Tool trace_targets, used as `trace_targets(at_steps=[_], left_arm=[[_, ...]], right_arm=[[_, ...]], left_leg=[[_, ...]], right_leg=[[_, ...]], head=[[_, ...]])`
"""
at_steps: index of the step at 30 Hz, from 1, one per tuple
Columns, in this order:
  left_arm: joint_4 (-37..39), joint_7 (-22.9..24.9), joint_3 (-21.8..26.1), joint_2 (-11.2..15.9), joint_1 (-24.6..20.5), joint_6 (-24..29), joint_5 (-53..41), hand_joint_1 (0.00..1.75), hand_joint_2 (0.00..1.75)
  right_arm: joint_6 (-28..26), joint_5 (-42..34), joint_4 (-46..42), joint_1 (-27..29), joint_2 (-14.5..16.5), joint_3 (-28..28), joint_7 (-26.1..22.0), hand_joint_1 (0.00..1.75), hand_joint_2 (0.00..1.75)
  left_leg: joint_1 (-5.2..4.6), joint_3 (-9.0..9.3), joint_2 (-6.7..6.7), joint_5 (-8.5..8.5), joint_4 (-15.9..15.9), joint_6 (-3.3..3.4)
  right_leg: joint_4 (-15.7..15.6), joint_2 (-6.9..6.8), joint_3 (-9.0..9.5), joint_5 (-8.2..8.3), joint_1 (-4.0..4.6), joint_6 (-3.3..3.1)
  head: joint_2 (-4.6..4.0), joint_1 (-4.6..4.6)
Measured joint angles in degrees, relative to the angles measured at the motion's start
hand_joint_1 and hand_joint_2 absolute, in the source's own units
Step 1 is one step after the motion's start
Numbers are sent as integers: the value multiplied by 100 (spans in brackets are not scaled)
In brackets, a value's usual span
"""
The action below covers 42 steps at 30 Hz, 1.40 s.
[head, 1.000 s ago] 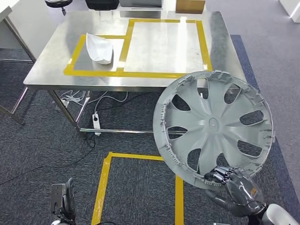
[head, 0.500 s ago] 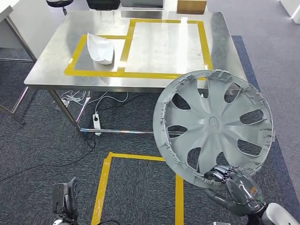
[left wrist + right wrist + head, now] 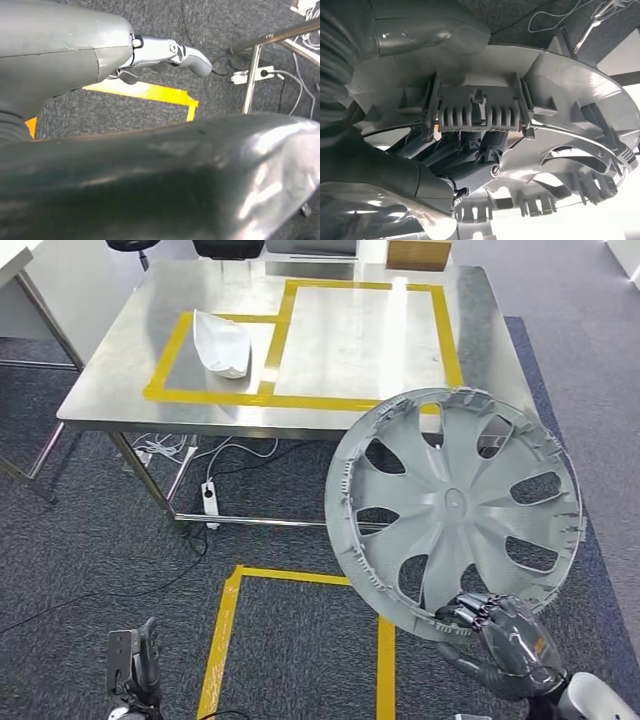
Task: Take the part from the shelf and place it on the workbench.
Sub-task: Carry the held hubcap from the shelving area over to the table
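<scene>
The part is a large grey wheel cover (image 3: 453,510) with several spokes, held up tilted in front of the workbench (image 3: 468,330). My right hand (image 3: 502,645) grips its lower rim from beneath. In the right wrist view the dark fingers (image 3: 463,155) curl over the ribbed inner rim of the wheel cover (image 3: 482,107). The workbench is a steel table marked with yellow tape rectangles. My left hand (image 3: 136,670) hangs low at my side holding nothing, its fingers (image 3: 170,50) stretched out above the carpet.
A white curved part (image 3: 221,343) lies in the smaller taped rectangle at the table's left. A cardboard box (image 3: 419,252) stands at the far edge. Cables and a power strip (image 3: 209,502) lie under the table. Yellow tape (image 3: 219,640) outlines a square on the carpet.
The whole picture has shifted a little right and down, so the camera moved. The wheel cover stays in my right hand in the same pose. My left hand swings slightly.
</scene>
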Motion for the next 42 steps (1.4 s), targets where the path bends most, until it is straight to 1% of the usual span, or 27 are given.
trace_targets(at_steps=[2,4,7,8,9,10,12,13,14,15,18,19,20,22,23,24,25,27,28,29,32,34,36,38,39,40,42], left_arm=[[0,1,-1,3,2,-4,0,0,0],[0,1,-1,2,-2,-10,0,0,0],[-1,3,-2,-2,6,-20,1,0,0],[-1,5,-2,-1,15,-21,2,0,0],[-1,6,-2,-1,23,-22,4,0,0],[-1,7,-1,1,28,-23,6,0,0],[-1,8,-2,5,23,-25,7,0,0],[-1,9,-2,7,16,-27,8,0,0],[-1,10,-3,8,10,-31,9,0,0],[-1,12,-3,8,6,-35,11,0,0],[-1,13,-2,3,10,-45,24,0,0],[-1,11,-1,4,6,-46,30,0,0],[-1,6,-1,5,1,-46,38,0,0],[-1,-4,2,7,-4,-46,68,0,0],[-1,-8,2,4,-1,-46,85,0,0],[-1,-9,2,1,2,-46,98,0,0],[-1,-11,2,-1,3,-47,107,0,0],[-1,-33,3,-1,1,-49,114,0,0],[-1,-55,3,-1,-4,-51,115,0,0],[-3,-79,4,0,-10,-54,116,0,0],[-21,-114,4,4,-28,-54,115,0,0],[-43,-106,2,6,-55,-41,116,0,0],[-55,-99,-2,5,-88,-43,120,0,0],[-55,-103,-7,7,-99,-59,124,0,0],[-57,-106,-18,8,-102,-62,121,0,0],[-63,-108,-34,8,-111,-64,117,0,0],[-90,-134,-76,9,-151,-89,119,0,0]], right_arm=[[-1,0,1,8,1,-2,1,175,175],[1,-1,2,5,1,-2,3,175,175],[2,-2,3,5,1,-1,4,175,175],[2,-2,3,7,1,1,4,175,175],[2,-2,3,9,2,2,3,175,175],[2,-2,3,10,2,3,3,175,175],[5,-4,4,11,3,2,4,175,175],[7,-7,4,8,3,1,4,175,175],[9,-9,5,5,3,-1,4,175,175],[10,-10,5,4,3,-1,2,175,175],[13,-13,3,0,3,-2,-5,175,175],[13,-15,3,-3,2,-4,-5,175,175],[14,-17,4,-2,2,-7,-3,175,175],[15,-17,5,5,2,-7,-2,175,175],[16,-16,5,13,3,-4,-2,175,175],[16,-16,5,19,3,-2,-3,175,175],[17,-15,6,22,3,-1,-3,175,175],[19,-16,8,24,3,-2,0,175,175],[21,-15,11,23,3,-2,1,175,175],[25,-15,14,19,3,-1,2,175,175],[37,-19,22,9,4,-1,-7,175,175],[45,-29,25,-10,5,-1,-22,175,175],[60,-39,41,-52,10,2,-49,175,175],[93,-49,76,-110,20,7,-84,175,175],[121,-58,98,-146,25,11,-107,175,175],[148,-66,122,-189,30,16,-128,175,175],[182,-63,171,-277,38,25,-174,175,175]], left_leg=[[14,-9,1,-16,9,-41],[25,-118,15,-170,261,-108],[64,-649,32,-598,1326,-197],[77,-798,34,-634,1582,-209],[88,-859,36,-556,1639,-213],[94,-811,38,-367,1465,-206],[92,-510,43,80,740,-171],[83,-364,45,194,405,-147],[72,-277,47,222,205,-125],[58,-244,47,181,128,-107],[72,-198,40,164,26,-19],[85,-170,40,166,-5,17],[92,-148,41,165,-27,48],[78,-136,41,142,-29,90],[69,-127,40,128,-29,100],[64,-109,39,110,-28,105],[62,-79,35,88,-27,102],[60,0,25,31,-25,75],[48,23,17,3,-10,52],[36,28,13,-13,-1,26],[22,14,13,-39,9,-43],[31,-38,24,-147,160,-109],[54,-308,35,-408,731,-180],[77,-697,40,-635,1446,-214],[83,-810,41,-618,1608,-217],[85,-825,41,-487,1562,-209],[83,-597,42,-12,922,-168]], right_leg=[[-29,1,13,-1,-5,-52],[-56,-14,49,-4,-29,-114],[-65,-35,112,-45,-39,-178],[-65,-36,137,-64,-39,-184],[-65,-34,169,-87,-40,-184],[-65,-31,212,-113,-42,-178],[-67,-28,298,-174,-37,-149],[-63,-25,322,-203,-29,-122],[-64,-24,326,-220,-21,-89],[-70,-24,321,-230,-16,-53],[-53,-32,296,-289,-27,44],[89,-29,224,-374,-28,64],[362,-25,74,-507,-29,75],[1135,-17,-367,-790,-26,89],[1430,-16,-566,-846,-25,96],[1535,-16,-676,-788,-25,99],[1403,-16,-665,-611,-26,100],[710,-17,-399,-139,-28,88],[352,-16,-230,8,-27,74],[133,-15,-120,66,-22,53],[3,-10,-40,30,-15,-33],[-23,-18,1,16,-36,-98],[-37,-30,47,-8,-49,-153],[-36,-30,81,-37,-46,-181],[-36,-25,104,-54,-44,-185],[-36,-19,135,-74,-44,-183],[-37,-12,212,-125,-43,-164]], head=[[0,-1],[-1,-5],[-2,-13],[-1,-14],[-1,-15],[-1,-14],[0,-11],[0,-10],[-1,-9],[-1,-7],[-1,-3],[-1,4],[-1,11],[-1,19],[-1,19],[-1,20],[-2,20],[-2,22],[-2,22],[-2,19],[-1,4],[0,-9],[-1,-22],[-1,-24],[-1,-24],[-1,-26],[-2,-25]])
